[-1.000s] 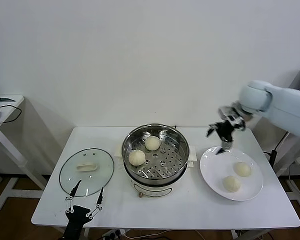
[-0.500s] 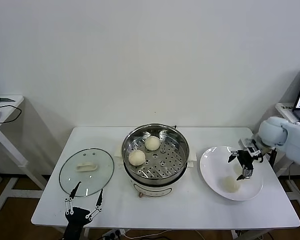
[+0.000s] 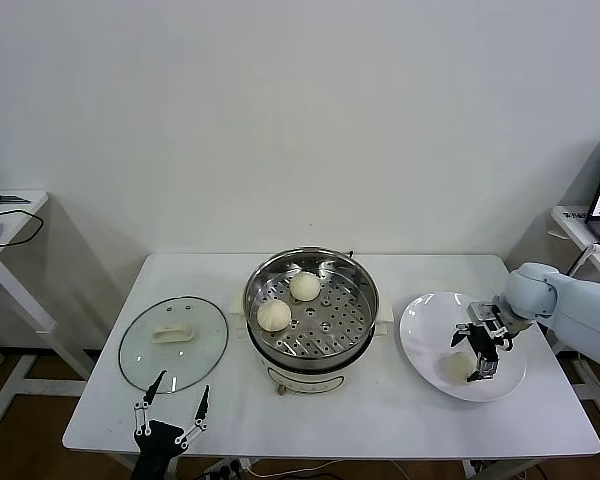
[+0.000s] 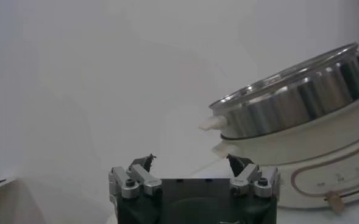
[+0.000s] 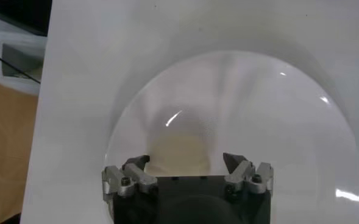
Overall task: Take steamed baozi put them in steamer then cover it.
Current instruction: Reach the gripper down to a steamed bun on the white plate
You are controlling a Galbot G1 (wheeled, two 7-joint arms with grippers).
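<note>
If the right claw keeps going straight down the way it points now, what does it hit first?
Most likely a baozi on the plate: the open right claw points down at it, jaws on either side. How far above it the claw sits is unclear.

Left gripper (image 4: 191, 163): low in the picture, seen from behind its black body; two dark-tipped fingers (image 4: 144, 162) stand well apart with nothing between them.
Finger mounts: grey metal blocks with screws, one on each side of the body.
Steamer (image 4: 295, 91): beyond the gripper and off to one side, not touching it; shiny ribbed steel wall with a rim on top (the inside is hidden from this angle).
Steamer base (image 4: 307, 155): cream-white, under the steel pot, with a thin curved line and small marks on its front.
Handle stub (image 4: 213, 123): small and pale, sticking out from the pot's side.
Backdrop: plain pale wall.
</note>
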